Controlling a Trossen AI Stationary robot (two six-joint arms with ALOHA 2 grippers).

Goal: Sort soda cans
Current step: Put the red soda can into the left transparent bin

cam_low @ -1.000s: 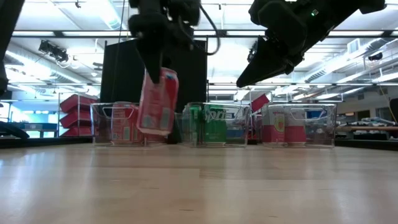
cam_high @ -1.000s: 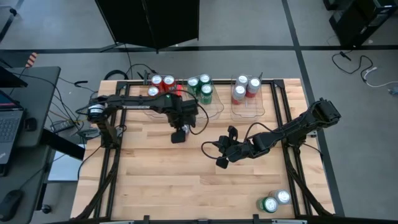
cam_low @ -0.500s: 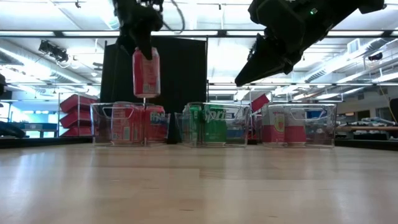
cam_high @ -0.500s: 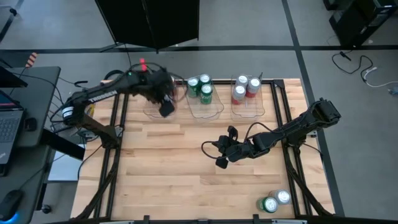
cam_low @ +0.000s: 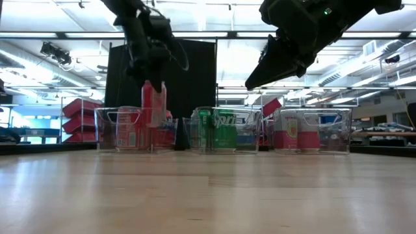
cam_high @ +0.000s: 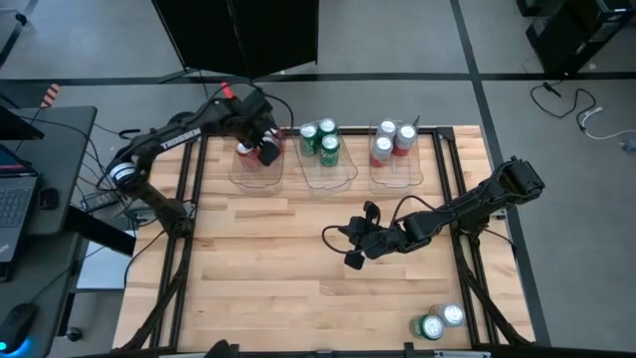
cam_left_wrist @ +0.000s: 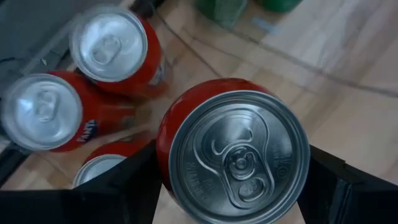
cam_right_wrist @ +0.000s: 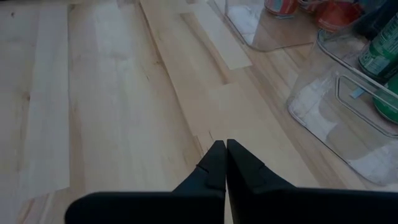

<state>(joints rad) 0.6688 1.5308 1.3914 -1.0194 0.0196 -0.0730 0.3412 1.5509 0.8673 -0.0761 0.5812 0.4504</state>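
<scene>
The held red can [cam_left_wrist: 233, 149] is glossy red with a bright silver top and pull tab, upright between the left gripper [cam_high: 263, 149]'s jaws, which clamp its sides over the left clear bin [cam_high: 260, 177]; three more red cans [cam_left_wrist: 109, 46] stand in that bin beneath it. Green cans [cam_high: 323, 142] fill the middle bin, red-and-white cans [cam_high: 392, 141] the right one, and two cans [cam_high: 437, 321] sit at the desk's near right corner. The right gripper [cam_high: 353, 257] hangs mid-desk, jaws closed and empty. The desk [cam_high: 278, 278] is pale wood planking; around it lie grey floor, cables and a dark screen [cam_low: 162, 71].
</scene>
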